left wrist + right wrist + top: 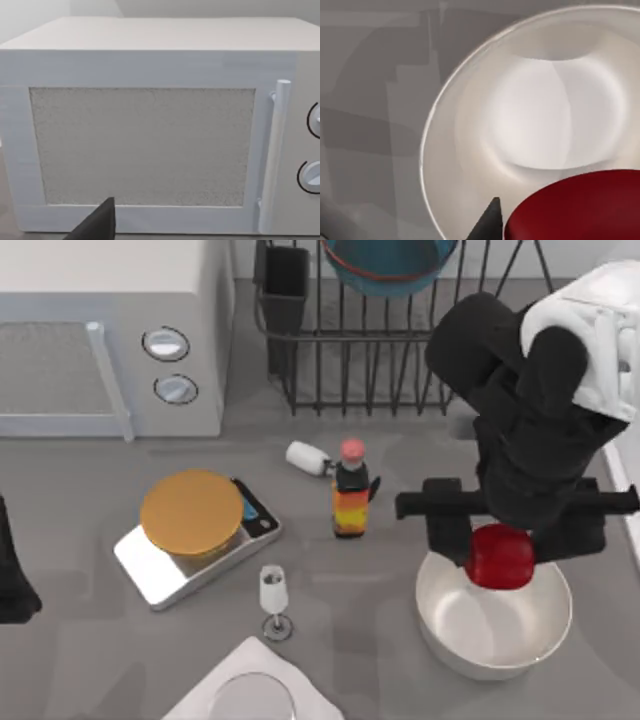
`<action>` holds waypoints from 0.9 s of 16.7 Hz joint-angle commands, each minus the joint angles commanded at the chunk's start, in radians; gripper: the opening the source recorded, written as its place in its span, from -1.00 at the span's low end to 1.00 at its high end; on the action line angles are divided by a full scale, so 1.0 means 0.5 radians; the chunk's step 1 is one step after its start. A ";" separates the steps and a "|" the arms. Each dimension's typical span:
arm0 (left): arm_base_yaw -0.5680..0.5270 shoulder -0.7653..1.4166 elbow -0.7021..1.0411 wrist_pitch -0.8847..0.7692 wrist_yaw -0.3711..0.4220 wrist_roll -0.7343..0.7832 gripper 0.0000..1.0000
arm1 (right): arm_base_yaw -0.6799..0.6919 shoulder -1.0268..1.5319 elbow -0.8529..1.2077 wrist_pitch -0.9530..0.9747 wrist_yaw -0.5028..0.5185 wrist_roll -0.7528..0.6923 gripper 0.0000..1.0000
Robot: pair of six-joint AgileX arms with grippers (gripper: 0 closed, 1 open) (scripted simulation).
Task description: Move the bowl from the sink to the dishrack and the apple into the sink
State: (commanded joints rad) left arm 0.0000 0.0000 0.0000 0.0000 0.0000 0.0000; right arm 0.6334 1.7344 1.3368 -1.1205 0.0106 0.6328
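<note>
My right gripper (500, 540) is shut on the red apple (503, 562) and holds it over the far edge of a large white bowl (470, 640). In the right wrist view the apple (580, 210) hangs above the white bowl's inside (470, 130), with one dark fingertip (489, 225) beside it. The teal bowl (385, 265) with its orange-red rim stands in the black wire dishrack (370, 360) at the back. A pale strip of the sink's rim (622, 468) runs along the right edge. My left arm (12, 575) is parked at the left edge.
A white microwave (100, 340) stands at the back left and faces the left wrist camera (150, 145). Mid-table are a scale with an orange disc (192, 515), a red-capped bottle (350, 495), a small white object (308, 457) and a wine glass (274, 600). The rack's black utensil cup (284, 285) is at its left corner.
</note>
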 joint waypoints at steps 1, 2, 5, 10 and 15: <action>0.000 0.000 0.000 0.000 0.000 0.000 1.00 | -0.002 -0.021 0.023 -0.024 -0.001 -0.004 -1.00; 0.000 0.000 0.000 0.000 0.000 0.000 1.00 | -0.002 -0.025 0.026 -0.027 -0.001 -0.005 -1.00; 0.000 0.000 0.000 0.000 0.000 0.000 1.00 | 0.002 -0.017 0.021 -0.022 -0.001 -0.001 -1.00; 0.000 0.000 0.000 0.000 0.000 0.000 1.00 | -0.103 -0.020 -0.008 0.170 -0.076 -0.107 -1.00; 0.000 0.000 0.000 0.000 0.000 0.000 1.00 | -0.468 -0.057 -0.194 0.813 -0.265 -0.299 -1.00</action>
State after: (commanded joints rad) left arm 0.0000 0.0000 0.0000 0.0000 0.0000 0.0000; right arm 0.3995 1.7058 1.2399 -0.7139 -0.1221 0.4835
